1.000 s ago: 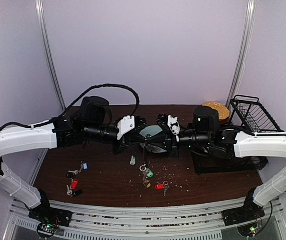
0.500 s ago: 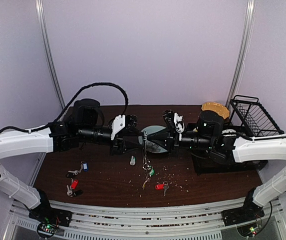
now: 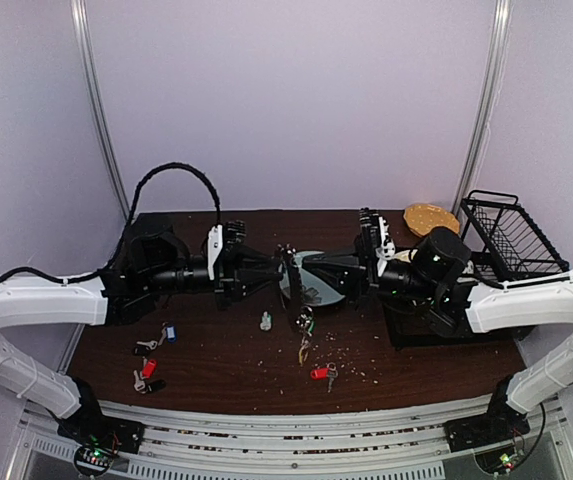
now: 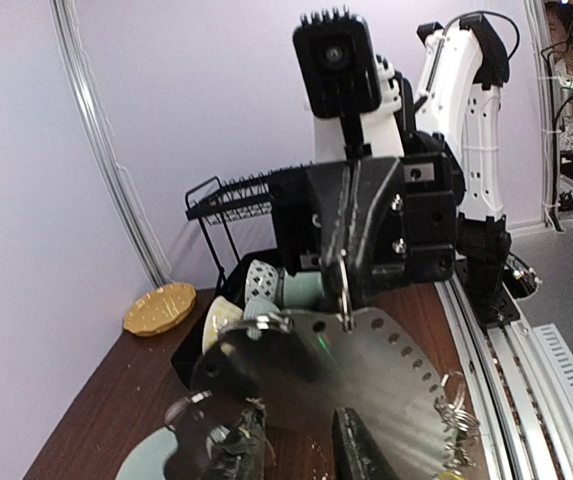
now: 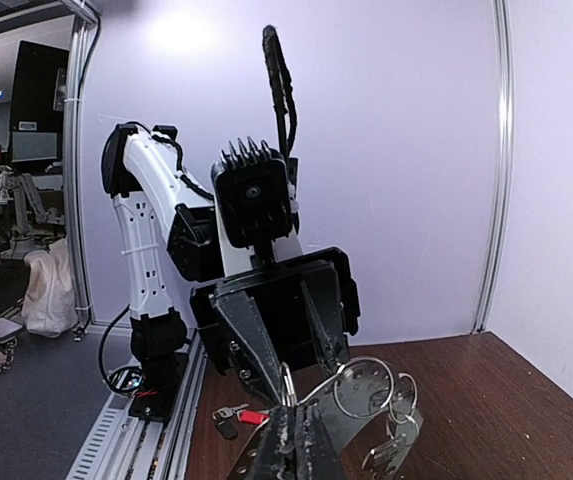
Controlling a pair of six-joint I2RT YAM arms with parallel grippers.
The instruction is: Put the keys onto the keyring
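The keyring (image 4: 344, 298) hangs in mid-air over the centre of the worktop (image 3: 216, 350). The right gripper (image 3: 302, 276) has its fingers clamped on it edge-on, and a few keys (image 3: 305, 330) dangle below. The left gripper (image 3: 274, 273) faces it with fingers apart, though whether they touch the loop is unclear. A mistimed closing could knock the loop askew and shake keys off. The top and right wrist views show the loose keys (image 3: 318, 372) lying near.

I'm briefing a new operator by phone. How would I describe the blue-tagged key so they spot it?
On the left half of the brown table, near the front, lies a cluster of keys. The blue-tagged key is farthest back, the only blue tag there.
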